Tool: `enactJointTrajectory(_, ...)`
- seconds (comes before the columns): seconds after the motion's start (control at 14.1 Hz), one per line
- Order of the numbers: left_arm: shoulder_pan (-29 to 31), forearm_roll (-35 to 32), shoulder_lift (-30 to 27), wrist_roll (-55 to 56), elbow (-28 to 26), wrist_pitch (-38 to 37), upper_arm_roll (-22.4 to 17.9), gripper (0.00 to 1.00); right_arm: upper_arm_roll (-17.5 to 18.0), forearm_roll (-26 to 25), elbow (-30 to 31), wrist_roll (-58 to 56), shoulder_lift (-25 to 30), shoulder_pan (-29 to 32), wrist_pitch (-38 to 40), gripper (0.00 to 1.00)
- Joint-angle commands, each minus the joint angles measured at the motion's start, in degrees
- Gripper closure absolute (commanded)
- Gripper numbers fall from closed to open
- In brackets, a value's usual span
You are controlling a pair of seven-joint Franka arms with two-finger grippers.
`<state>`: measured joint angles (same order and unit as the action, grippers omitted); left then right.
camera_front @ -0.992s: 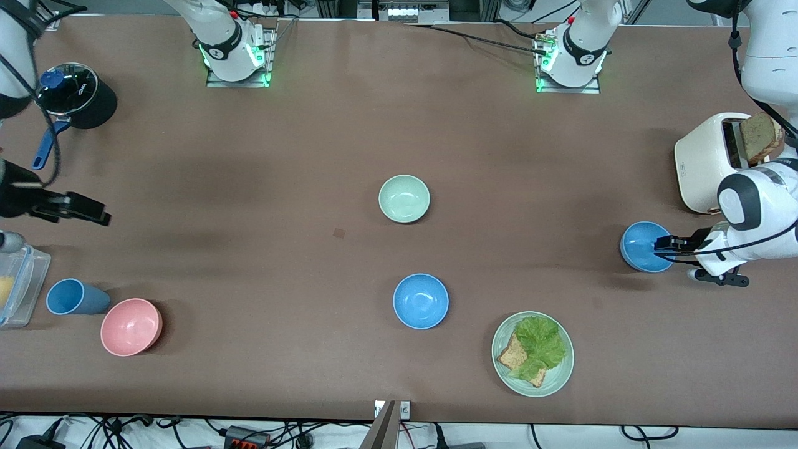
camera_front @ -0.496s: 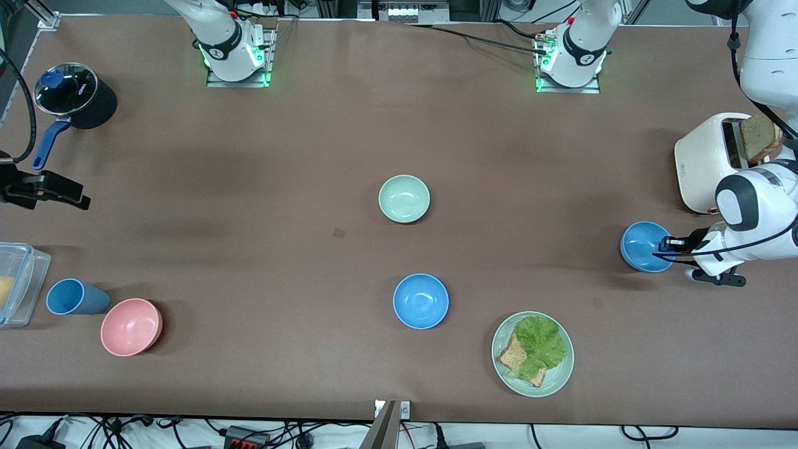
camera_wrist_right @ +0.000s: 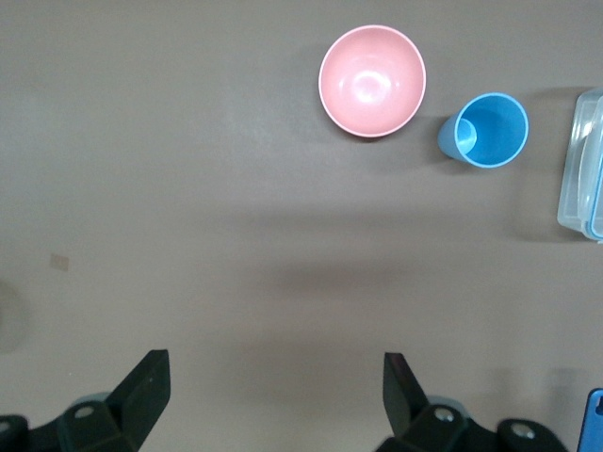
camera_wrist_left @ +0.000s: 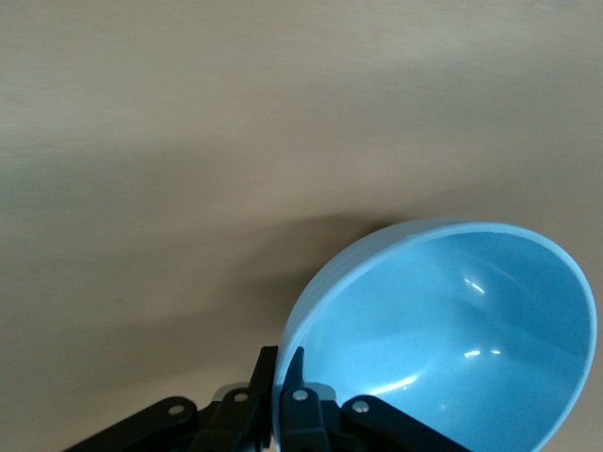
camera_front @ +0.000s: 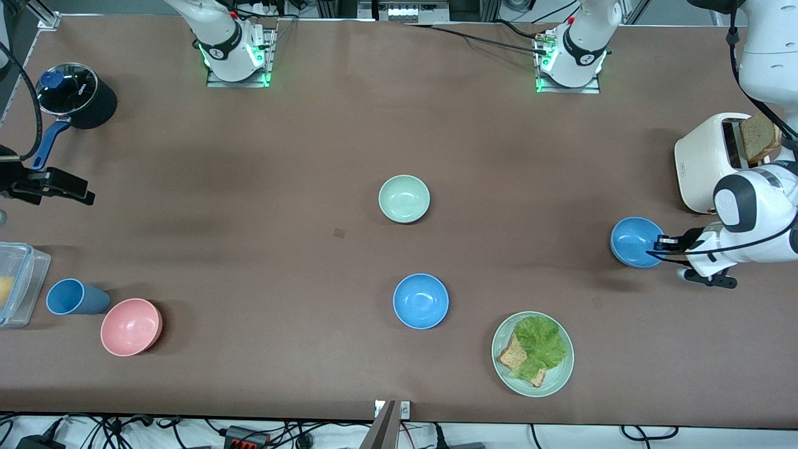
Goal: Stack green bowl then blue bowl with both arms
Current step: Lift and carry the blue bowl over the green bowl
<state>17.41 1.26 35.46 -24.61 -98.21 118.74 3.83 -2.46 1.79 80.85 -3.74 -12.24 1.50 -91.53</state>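
Note:
The green bowl point(camera_front: 404, 198) sits upright near the table's middle. One blue bowl point(camera_front: 421, 300) sits nearer the front camera than it. My left gripper point(camera_front: 662, 244) is shut on the rim of the other blue bowl point(camera_front: 634, 242) at the left arm's end of the table, beside the toaster. In the left wrist view the fingers point(camera_wrist_left: 294, 377) pinch that bowl's point(camera_wrist_left: 452, 339) rim, and the bowl looks tilted just off the table. My right gripper point(camera_front: 80, 193) is open and empty over the right arm's end of the table; its own view point(camera_wrist_right: 273, 377) shows bare table between the fingers.
A white toaster point(camera_front: 707, 161) with bread stands by the left gripper. A pale green plate point(camera_front: 562, 374) holds lettuce and toast. A pink bowl point(camera_front: 131, 326), blue cup point(camera_front: 73, 297), clear container point(camera_front: 19, 280) and black pot point(camera_front: 78, 95) stand at the right arm's end.
My left gripper has moved the blue bowl a little toward the table's middle and it looks slightly raised. My right gripper drew back toward the table's end, then shifted slightly.

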Motion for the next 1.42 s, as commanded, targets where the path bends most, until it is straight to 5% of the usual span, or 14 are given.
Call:
enactJointTrajectory(0.0,-0.09,0.85,-3.46,-0.10,0.03,-6.04,3.27,0.99,0.61,-0.82,10.35,0.31,7.30,0.35,-4.17,0.00)
enactJointTrajectory(0.21,0.08,5.13,-6.27,0.35,0.03,-10.52,5.13,0.99,0.53,-0.82,17.83,0.31,12.05,0.43,-7.77,0.00)
enactJointTrajectory(0.5,0.00,10.87,-9.96,4.71,-0.75,-15.72,9.51,0.99,0.61,-0.82,17.85,0.22,12.41,0.35,-7.43,0.00)
enactJointTrajectory(0.71,-0.09,10.87,-12.43,23.05,-1.90,-16.08,19.07,0.99,0.70,-0.74,16.36,-0.04,12.15,0.26,-6.04,0.00)
enactJointTrajectory(0.99,-1.40,10.44,-12.35,44.93,-6.97,-3.12,31.73,0.99,0.70,-0.73,16.44,3.36,12.15,0.17,-3.83,0.00)
enactJointTrajectory(1.35,-11.32,10.35,-12.70,68.69,-13.49,14.11,33.26,0.99,0.61,-1.61,16.53,2.33,12.32,0.43,-4.27,0.00)
